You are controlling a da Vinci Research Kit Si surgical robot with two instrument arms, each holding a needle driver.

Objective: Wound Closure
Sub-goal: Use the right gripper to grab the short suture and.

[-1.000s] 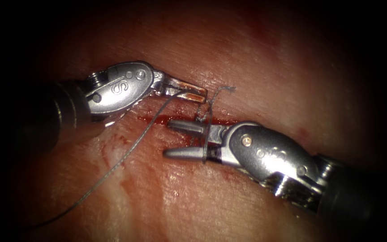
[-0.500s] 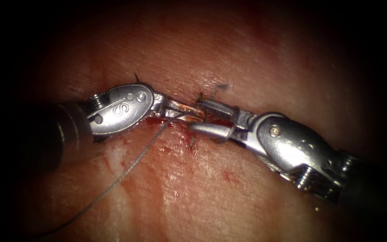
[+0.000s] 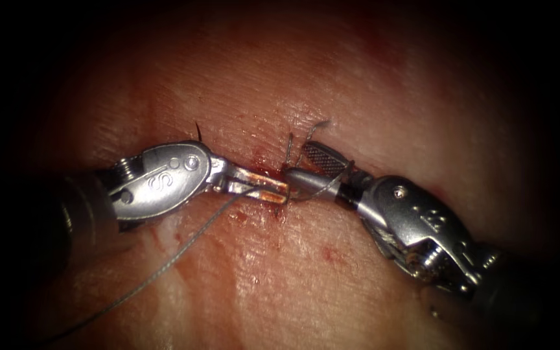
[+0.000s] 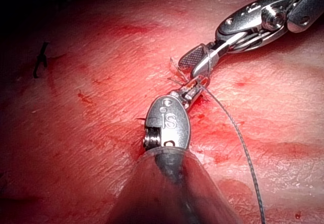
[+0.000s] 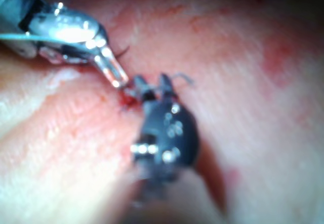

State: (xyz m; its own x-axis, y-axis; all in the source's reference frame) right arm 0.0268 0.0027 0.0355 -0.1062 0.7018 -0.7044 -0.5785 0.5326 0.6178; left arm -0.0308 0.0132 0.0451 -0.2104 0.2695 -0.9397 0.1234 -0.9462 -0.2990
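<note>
1. The left tool (image 3: 257, 185) comes in from the left and lies along the cut (image 3: 260, 170) in the tissue (image 3: 280, 272). Its jaws are clenched on the thread (image 3: 183, 249), which leaves the tip and trails off toward the near left.
2. The right tool (image 3: 315, 170) comes in from the right, and its jaws stand apart: the ridged upper jaw is lifted and the lower one points at the left tool's tip. A strand of thread crosses these jaws in a loop, which the left wrist view shows wrapped around them (image 4: 205, 64). The jaws grasp nothing that I can see.
3. The two tips nearly touch over the middle of the cut, where a little red fluid (image 3: 254, 159) sits.
4. Short cut ends of thread (image 3: 315, 126) stick up from the tissue just beyond the tips, on the far side of the cut. An earlier stitch end (image 3: 198, 131) shows further left.
5. I cannot make out the needle, so I cannot say where it is or whether it is in the tissue.
6. Handling, as a judgement: the thread looks thin, light and limp, likely slick with fluid, and easy to fray if crushed. A flat, firm hold close to the free end, away from the knot, seems safest. The tissue looks soft and would tear at the stitch if pulled hard.
</note>
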